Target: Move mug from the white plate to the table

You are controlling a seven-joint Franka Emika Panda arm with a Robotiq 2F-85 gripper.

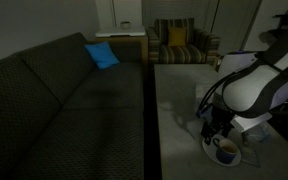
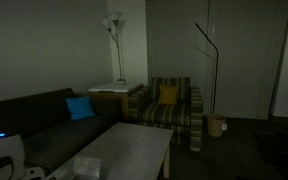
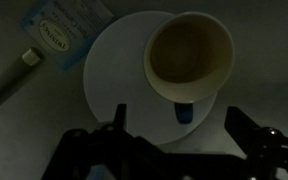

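The mug [image 3: 189,55], blue outside with a pale inside, stands on the white plate [image 3: 109,80] in the wrist view, toward the plate's right side, its blue handle pointing at the camera. My gripper [image 3: 179,128] is open, its two dark fingers wide apart just short of the mug, holding nothing. In an exterior view the gripper [image 1: 216,130] hangs just above the mug [image 1: 225,150] and plate [image 1: 212,152] near the front of the grey table [image 1: 179,110]. The table [image 2: 124,150] also shows in an exterior view, where the mug is not discernible.
A pale blue-white packet [image 3: 64,30] and a pale stick-like item [image 3: 9,80] lie beside the plate. A dark patterned sofa [image 1: 54,110] with a blue cushion [image 1: 101,55] runs along the table. A striped armchair [image 1: 179,45] stands at the far end.
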